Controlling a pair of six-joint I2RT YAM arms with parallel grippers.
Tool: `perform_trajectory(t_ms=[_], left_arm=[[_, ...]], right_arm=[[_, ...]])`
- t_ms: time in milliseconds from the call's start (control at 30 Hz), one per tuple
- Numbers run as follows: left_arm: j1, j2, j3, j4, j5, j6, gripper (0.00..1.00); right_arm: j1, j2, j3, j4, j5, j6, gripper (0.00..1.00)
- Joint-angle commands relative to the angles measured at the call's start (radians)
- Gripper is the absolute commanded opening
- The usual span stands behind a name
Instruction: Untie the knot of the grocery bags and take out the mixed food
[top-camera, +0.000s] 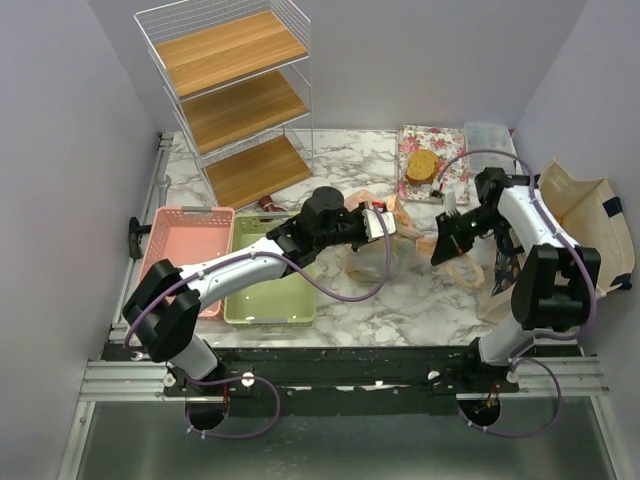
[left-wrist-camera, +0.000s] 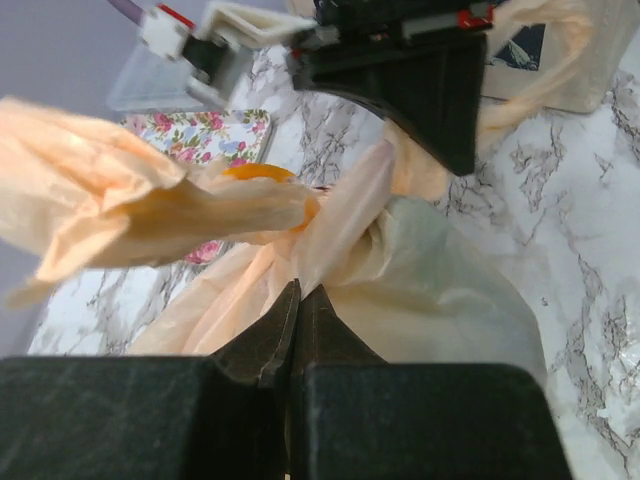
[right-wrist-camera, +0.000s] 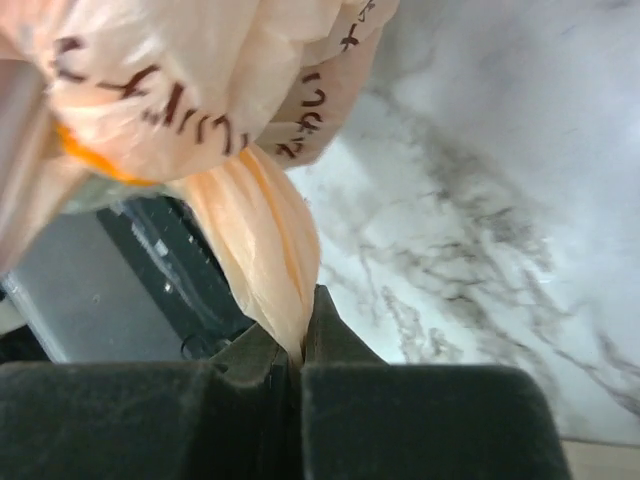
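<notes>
grocery bag (top-camera: 400, 250) is seen crumpled on the marble table (top-camera: 400, 310) near its middle, just right of the green basket (top-camera: 268, 285) and held between the two grippers. the left gripper (top-camera: 385, 222) is reached across from the left and is clamped on the tan plastic; in the left wrist view its fingers (left-wrist-camera: 265, 345) are pressed together with a thin pinched fold caught between them, and that fold is drawn up toward the black body of the other gripper. the right gripper (top-camera: 447, 240) is set against the bag from the right and is likewise closed on it, a twisted tail of the plastic being nipped between its fingers (right-wrist-camera: 335, 335) in the right wrist view, where dark lettering is shown on the bag's skin. the two grippers are placed near each other but apart. an orange patch (left-wrist-camera: 262, 172) is glimpsed behind the folds, though what it is cannot be told, and no food is seen outside the bag but the bread slice on the tray. loose tan loops (top-camera: 465, 270) are laid just beside the right gripper; whether they belong to the same bag cannot be told. a pink basket (top-camera: 185, 250) is set side by side with the green one, on its left. a wire shelf (top-camera: 235, 90) with wooden boards is stood at the back left. a floral tray (top-camera: 445, 150) bearing a brown bread slice (top-camera: 422, 165) is placed at the back, with a clear container (top-camera: 488, 138) just beside it. a canvas tote (top-camera: 585, 215) is propped at the right edge.
</notes>
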Motion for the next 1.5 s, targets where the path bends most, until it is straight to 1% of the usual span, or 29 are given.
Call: perform_trajectory(t_ms=[0,33,133,167,200,233,300,367,400,467,567,600,633,733,800,867,933,967,1000,1067,1167,1233,1300,1367,1467], left_arm=[[0.009,-0.066,-0.029,-0.006,0.024,0.066,0.03],[0.009,-0.092,-0.056,-0.049,0.031,0.111,0.14],[0.009,-0.196,-0.1,-0.261,0.088,0.219,0.33],[0.009,-0.227,-0.104,-0.334,0.103,0.243,0.44],[0.011,-0.258,-0.1,-0.421,0.109,0.262,0.54],[0.014,-0.282,-0.095,-0.491,0.115,0.27,0.61],[0.036,-0.334,-0.078,-0.619,0.154,0.26,0.66],[0.061,-0.384,-0.071,-0.705,0.197,0.229,0.7],[0.066,-0.41,-0.078,-0.714,0.196,0.196,0.7],[0.067,-0.448,-0.101,-0.703,0.183,0.139,0.71],[0.06,-0.482,-0.149,-0.622,0.169,0.017,0.71],[0.059,-0.488,-0.168,-0.587,0.16,-0.023,0.72],[0.059,-0.493,-0.178,-0.558,0.157,-0.05,0.72],[0.059,-0.494,-0.195,-0.513,0.151,-0.046,0.72],[0.059,-0.489,-0.206,-0.477,0.144,-0.018,0.72],[0.053,-0.487,-0.225,-0.444,0.149,0.053,0.72],[0.044,-0.489,-0.252,-0.381,0.144,0.144,0.71],[0.043,-0.481,-0.259,-0.353,0.142,0.185,0.7],[0.041,-0.467,-0.253,-0.34,0.146,0.245,0.69],[0.039,-0.422,-0.212,-0.359,0.165,0.363,0.65],[0.036,-0.332,-0.125,-0.37,0.17,0.468,0.6],[0.035,-0.251,-0.059,-0.373,0.164,0.502,0.6],[0.035,-0.179,0.011,-0.393,0.17,0.541,0.61],[0.034,-0.125,0.067,-0.438,0.211,0.606,0.64],[0.014,-0.062,0.117,-0.484,0.252,0.731,0.66]], right_arm=[[0.001,-0.045,0.193,0.031,0.029,0.091,0.01],[0.0,-0.064,0.247,0.017,0.007,0.094,0.01],[0.005,-0.118,0.322,-0.032,-0.063,0.11,0.01],[0.016,-0.136,0.318,-0.047,-0.071,0.098,0.01],[0.032,-0.151,0.294,-0.058,-0.064,0.076,0.01],[0.062,-0.172,0.258,-0.061,-0.05,0.055,0.01],[0.138,-0.223,0.136,-0.029,0.004,0.013,0.01],[0.212,-0.294,-0.023,0.06,0.092,-0.003,0.01],[0.249,-0.333,-0.1,0.12,0.148,0.004,0.01],[0.322,-0.376,-0.183,0.159,0.186,0.011,0.01],[0.394,-0.378,-0.195,0.149,0.169,0.024,0.01],[0.399,-0.375,-0.186,0.157,0.162,0.031,0.01],[0.4,-0.369,-0.172,0.16,0.149,0.033,0.05],[0.401,-0.337,-0.094,0.135,0.148,0.041,0.24],[0.401,-0.323,-0.023,0.092,0.165,0.045,0.41],[0.401,-0.333,0.046,0.053,0.176,0.046,0.62],[0.401,-0.362,0.098,0.047,0.189,0.062,0.75],[0.401,-0.375,0.113,0.046,0.199,0.067,0.78],[0.401,-0.387,0.124,0.049,0.21,0.076,0.8],[0.401,-0.407,0.122,0.062,0.239,0.107,0.8],[0.401,-0.456,0.064,0.143,0.29,0.191,0.78],[0.401,-0.485,0.03,0.216,0.345,0.276,0.77],[0.401,-0.501,0.038,0.254,0.388,0.332,0.77],[0.401,-0.513,0.074,0.263,0.41,0.377,0.77],[0.401,-0.537,0.131,0.259,0.412,0.44,0.8]])
